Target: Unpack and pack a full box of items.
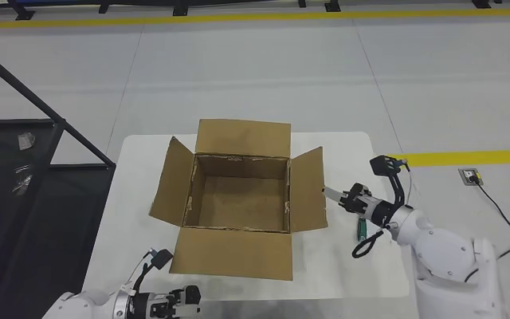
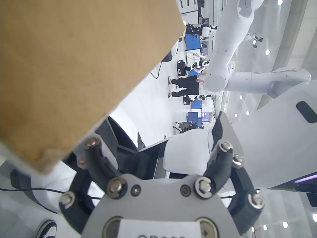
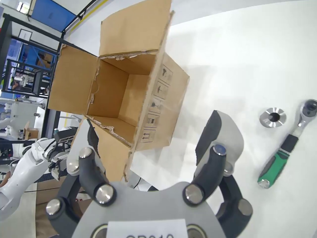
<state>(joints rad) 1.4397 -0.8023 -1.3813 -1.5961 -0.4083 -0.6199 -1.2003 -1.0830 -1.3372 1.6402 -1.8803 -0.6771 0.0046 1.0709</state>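
**A:** Closest in, what is the left gripper (image 2: 163, 125) doing?

**B:** It sits at the table's near corner, just under the near flap of the open brown cardboard box (image 1: 235, 254); its fingers are spread apart with nothing between them; the flap is beside one finger, not pinched.

**A:** And the box itself?

**B:** It stands upright in the middle of the white table (image 1: 335, 151) with all four flaps folded outward; the floor that shows is bare cardboard, so I judge the packing not yet begun.

**A:** What lies outside?

**B:** Two things lie on the table beside the box, on the right arm's side: a ratchet wrench with a green and black handle (image 3: 284, 147) and, just beside its head but apart from it, a small round silver metal socket (image 3: 273, 117).

**A:** The right gripper (image 3: 153, 125)?

**B:** A little farther in, near the box's right flap; its fingers are wide apart and it carries nothing.

**A:** So what is left?

**B:** By my reading, the whole packing: both pieces must go into the box; neither is held yet.
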